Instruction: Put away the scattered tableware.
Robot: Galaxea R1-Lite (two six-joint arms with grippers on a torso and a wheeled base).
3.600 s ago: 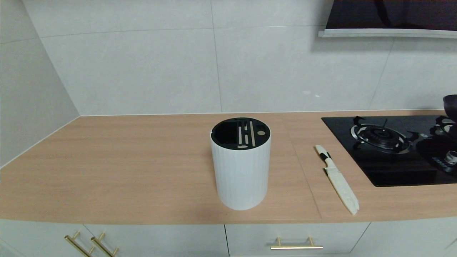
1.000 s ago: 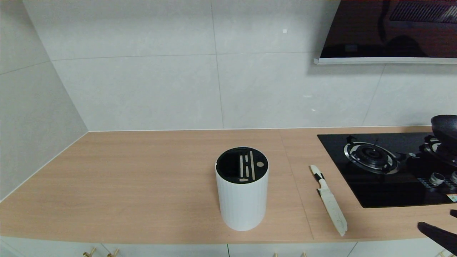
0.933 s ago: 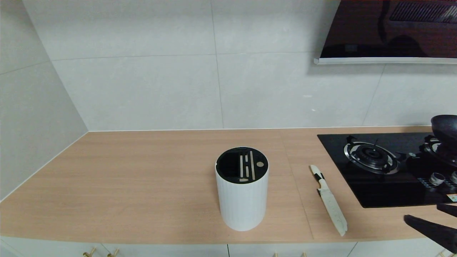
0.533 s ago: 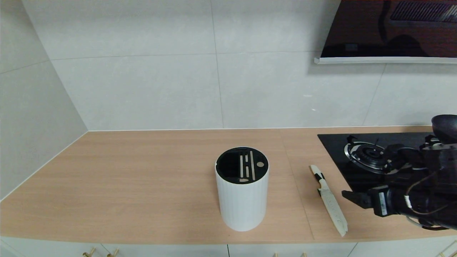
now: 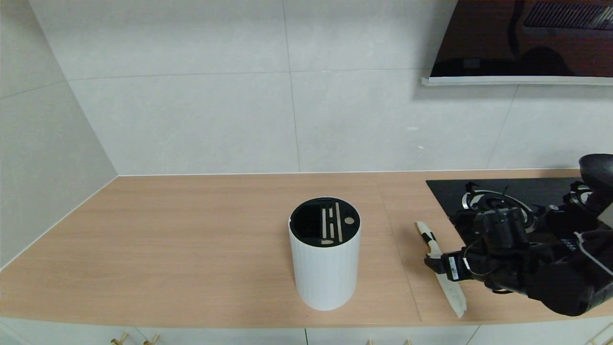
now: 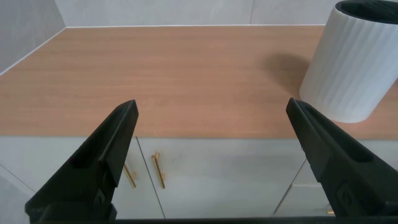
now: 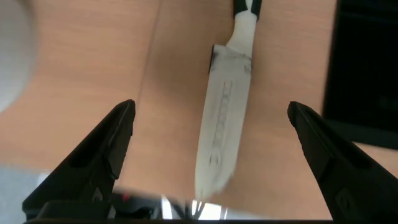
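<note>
We see the knife [image 5: 453, 293] lying flat on the wooden countertop [image 5: 191, 239], between the white knife holder [image 5: 324, 254] and the black hob [image 5: 450, 191], its handle toward the wall and its tip near the counter's front edge. The right gripper [image 5: 433, 262] hangs just over the knife where blade meets handle. In the right wrist view its fingers [image 7: 99, 162] are spread wide, one on each side of the knife [image 7: 224, 118], and neither pad touches the blade. We cannot tell how high above the blade it sits.

The knife holder stands upright near the middle of the counter, well apart from the knife. Its black top has several slots and they look bare.

The left gripper [image 6: 211, 104] is also wide open and holds nothing. It hangs off the counter's front edge, above the cabinet fronts with their brass handles [image 6: 158, 171], and the holder [image 6: 348, 62] stands ahead of it to one side.

A dark pan [image 5: 596, 167] sits on the hob's far right burner, and a range hood [image 5: 522, 43] hangs on the tiled wall above.
</note>
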